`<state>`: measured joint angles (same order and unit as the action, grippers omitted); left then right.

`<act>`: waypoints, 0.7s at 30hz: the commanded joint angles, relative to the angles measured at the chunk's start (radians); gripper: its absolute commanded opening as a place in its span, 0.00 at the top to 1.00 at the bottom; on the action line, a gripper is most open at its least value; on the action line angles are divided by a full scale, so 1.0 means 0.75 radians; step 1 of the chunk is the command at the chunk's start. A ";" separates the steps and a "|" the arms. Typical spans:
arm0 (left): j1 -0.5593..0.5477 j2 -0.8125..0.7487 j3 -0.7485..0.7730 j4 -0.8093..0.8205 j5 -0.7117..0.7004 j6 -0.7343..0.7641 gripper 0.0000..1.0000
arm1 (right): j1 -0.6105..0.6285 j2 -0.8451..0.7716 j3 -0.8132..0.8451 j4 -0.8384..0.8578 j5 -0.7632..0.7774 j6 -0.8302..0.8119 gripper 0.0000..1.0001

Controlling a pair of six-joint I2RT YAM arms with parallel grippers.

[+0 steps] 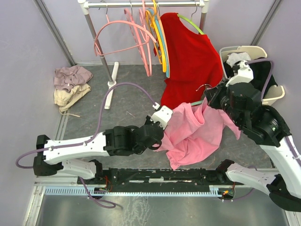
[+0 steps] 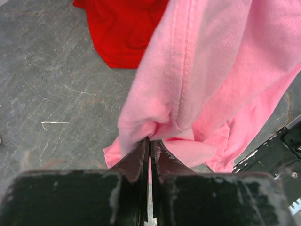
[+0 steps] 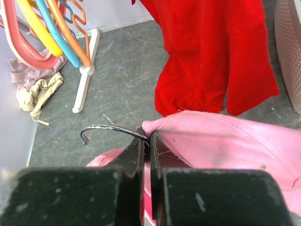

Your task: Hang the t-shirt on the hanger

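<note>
Grey floor (image 2: 56, 84) beneath. Wrist views (and overhead) show my right gripper (image 3: 146, 140) nipping the hanger (image 3: 106, 127), my outstretched left gripper (image 2: 150, 142) pinching the t-shirt (image 2: 211, 70).

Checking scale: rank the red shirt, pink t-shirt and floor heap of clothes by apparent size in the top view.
Largest, tied: red shirt and pink t-shirt, about alike; the t-shirt is bunched, so unranked.
Smallest: heap of clothes.

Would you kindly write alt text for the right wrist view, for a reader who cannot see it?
The right pincer is closed on the dark metal hook of the hanger, with the pink t-shirt bunched against it on the right. Behind, a red shirt hangs over a grey floor, and colourful hangers show at upper left.
</note>
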<state>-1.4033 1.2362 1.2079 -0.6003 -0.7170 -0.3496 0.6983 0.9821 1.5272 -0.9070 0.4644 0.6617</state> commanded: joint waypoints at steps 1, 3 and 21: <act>0.008 -0.060 0.175 -0.062 -0.044 0.055 0.97 | -0.004 -0.073 0.004 0.056 0.020 0.011 0.99; 0.010 -0.065 0.249 -0.119 -0.030 0.090 0.97 | -0.004 -0.094 -0.014 0.049 0.021 0.013 0.99; 0.192 0.081 0.850 -0.453 0.285 0.296 0.96 | -0.003 -0.121 -0.032 0.150 -0.030 0.126 0.99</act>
<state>-1.3006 1.2732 1.7874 -0.9020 -0.6304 -0.2005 0.6983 0.9161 1.5074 -0.9001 0.4503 0.7139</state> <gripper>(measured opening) 0.043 0.038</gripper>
